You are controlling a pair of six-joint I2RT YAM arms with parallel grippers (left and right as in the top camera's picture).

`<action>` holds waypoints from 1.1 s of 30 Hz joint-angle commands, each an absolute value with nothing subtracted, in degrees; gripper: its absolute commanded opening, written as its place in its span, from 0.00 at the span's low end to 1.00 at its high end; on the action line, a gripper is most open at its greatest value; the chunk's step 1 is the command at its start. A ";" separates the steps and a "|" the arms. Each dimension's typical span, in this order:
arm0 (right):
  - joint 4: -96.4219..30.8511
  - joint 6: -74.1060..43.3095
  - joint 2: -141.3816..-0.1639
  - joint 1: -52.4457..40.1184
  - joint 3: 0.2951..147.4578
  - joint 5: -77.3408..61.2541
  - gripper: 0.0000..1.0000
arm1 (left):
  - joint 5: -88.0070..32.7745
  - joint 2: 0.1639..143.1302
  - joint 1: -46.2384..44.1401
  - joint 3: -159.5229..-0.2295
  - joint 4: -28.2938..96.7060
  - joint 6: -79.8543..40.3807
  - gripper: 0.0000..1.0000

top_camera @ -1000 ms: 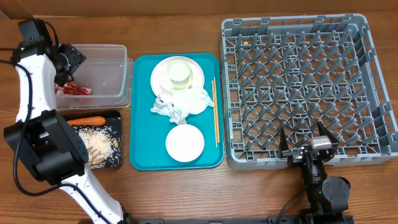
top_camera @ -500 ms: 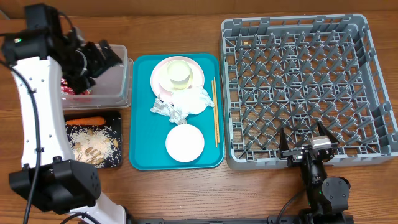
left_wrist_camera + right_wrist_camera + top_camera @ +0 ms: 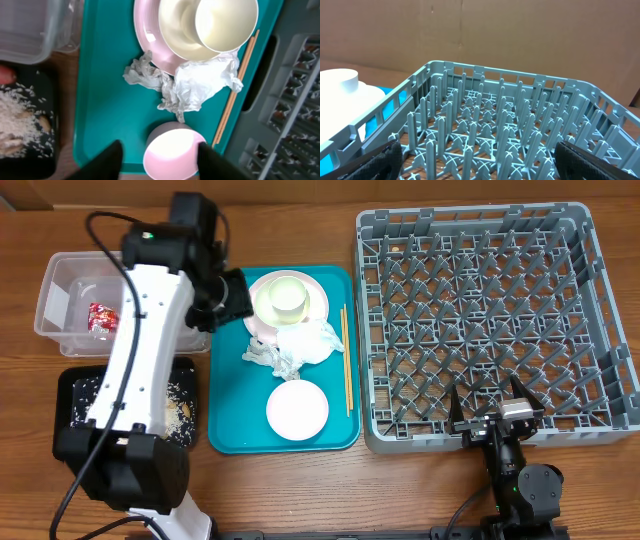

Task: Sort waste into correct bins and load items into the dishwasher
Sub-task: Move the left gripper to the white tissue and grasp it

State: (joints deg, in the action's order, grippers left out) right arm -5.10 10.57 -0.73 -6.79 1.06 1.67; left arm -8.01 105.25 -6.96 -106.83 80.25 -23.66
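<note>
One wrapper binned, left arm moved on to the tray

Red wrapper (image 3: 103,317) lay in the clear tub (image 3: 60,290); the left gripper (image 3: 235,298), over that tub a second before, had swung across to the teal tray (image 3: 230,400) just beside the plate (image 3: 255,320), jaws spread and empty. Crumpled napkins (image 3: 300,345) on the tray looked like the next waste to go. The right gripper (image 3: 492,402) had not moved from the dish rack (image 3: 490,300) edge, jaws wide, holding nothing; small bowl (image 3: 297,409) and chopsticks (image 3: 345,365) were not yet loaded.
</note>
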 commanded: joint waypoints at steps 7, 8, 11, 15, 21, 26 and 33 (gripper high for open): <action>-4.64 10.57 -0.16 -6.61 0.45 1.37 1.00 | -8.47 105.65 -10.28 -94.74 72.10 -30.46 0.30; -4.64 10.57 -0.16 -6.61 0.45 1.37 1.00 | -8.71 105.65 -10.33 -93.60 70.98 -30.46 0.34; -4.64 10.57 -0.16 -6.63 0.45 1.37 1.00 | -9.08 105.65 -10.31 -90.45 67.61 -30.50 0.38; -4.64 10.57 -0.16 -6.63 0.45 1.37 1.00 | -9.04 105.65 -10.35 -87.61 64.42 -32.95 0.38; -4.64 10.57 -0.16 -6.63 0.45 1.37 1.00 | -6.39 105.65 -10.59 -83.33 59.31 -37.82 0.45; -4.64 10.57 -0.16 -6.61 0.45 1.37 1.00 | -5.76 105.65 -10.59 -78.48 53.82 -41.32 0.50; -4.64 10.57 -0.16 -6.63 0.45 1.37 1.00 | -5.13 105.65 -10.59 -72.97 46.50 -42.89 0.56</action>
State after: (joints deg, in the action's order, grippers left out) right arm -5.10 10.59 -0.73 -6.79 1.06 1.67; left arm -6.59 105.30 -10.15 -74.65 48.45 -40.88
